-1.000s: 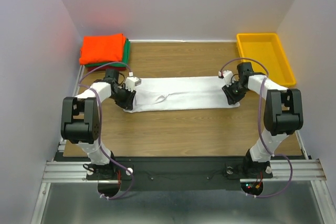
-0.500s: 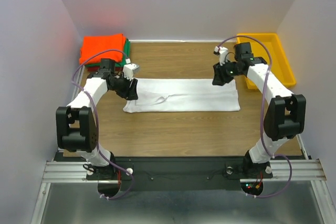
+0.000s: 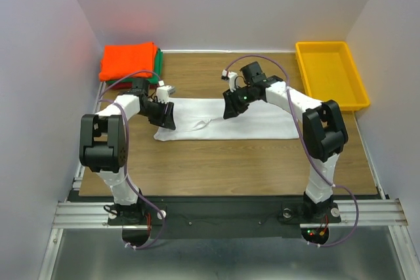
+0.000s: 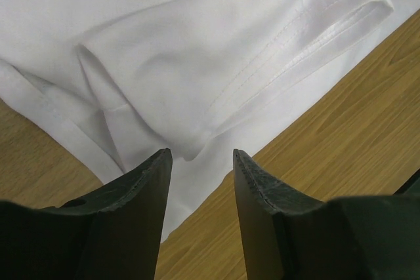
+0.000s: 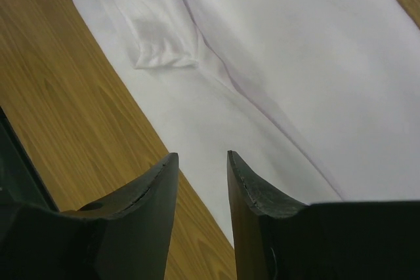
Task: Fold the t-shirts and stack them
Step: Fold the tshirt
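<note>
Top external, white t-shirt (image 3: 252, 127) folded flat

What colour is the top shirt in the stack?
The top shirt is bright orange; clearest in the top view.

"What do the arms look like?"

"They're a matched pair. The left arm (image 3: 125, 105) and right arm (image 3: 289, 96) have white covers on the links and chunky black joint housings."

"Any cables?"

"A thin purple cable (image 3: 262, 57) loops along each arm."

"And the mounts?"

"They're black, fixed to a silver slotted rail (image 3: 79, 214) across the lower frame. Small red and green lights (image 3: 315, 233) glow at the lower right."

"And the fingers?"

"On the left gripper (image 4: 200, 155), the fingers (image 4: 131, 208) are dark and tapered, with rough, grainy inner faces. The right gripper (image 5: 202, 155) looks the same."
</note>
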